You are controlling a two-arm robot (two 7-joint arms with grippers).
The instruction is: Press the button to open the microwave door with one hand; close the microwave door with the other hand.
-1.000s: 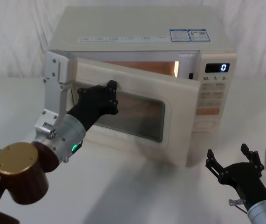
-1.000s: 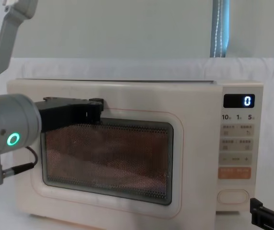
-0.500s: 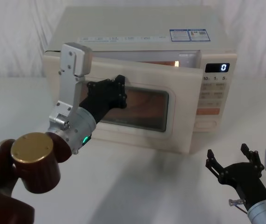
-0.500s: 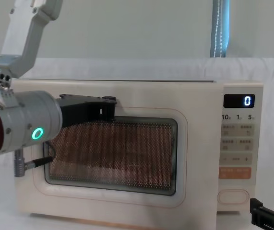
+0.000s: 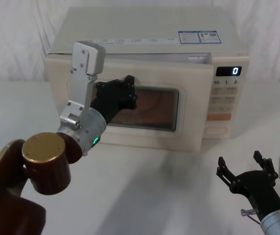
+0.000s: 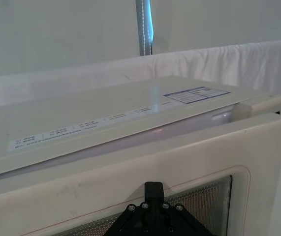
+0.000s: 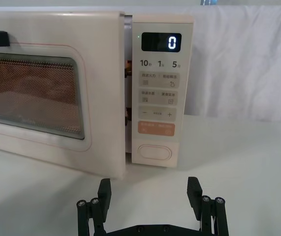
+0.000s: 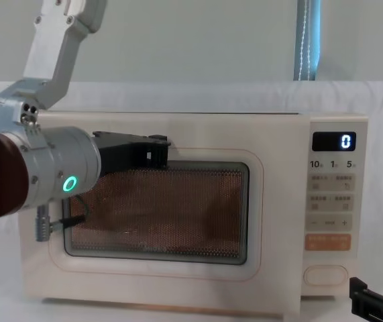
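Note:
The cream microwave door (image 5: 193,112) stands almost shut, with a narrow gap left at its latch side beside the control panel (image 7: 128,98). My left gripper (image 5: 128,93) is shut and presses flat against the door near the middle of the dark window's top edge; its tip (image 6: 153,189) touches the panel just below the door's top edge (image 6: 179,162). The wide cream button (image 7: 154,152) sits at the bottom of the control panel (image 5: 217,130), untouched. My right gripper (image 5: 240,164) hovers open and low over the table, in front of and below the button (image 7: 149,189).
The panel display (image 5: 234,70) reads 0, with an orange key (image 7: 156,129) above the button. My left arm's brown elbow with a brass cap (image 5: 44,156) fills the near left. White cloth table (image 5: 154,196) lies bare in front of the microwave; a white curtain hangs behind.
The door has swung from well ajar to nearly shut, pushed back by my left gripper moving toward the microwave. The right arm has not moved.

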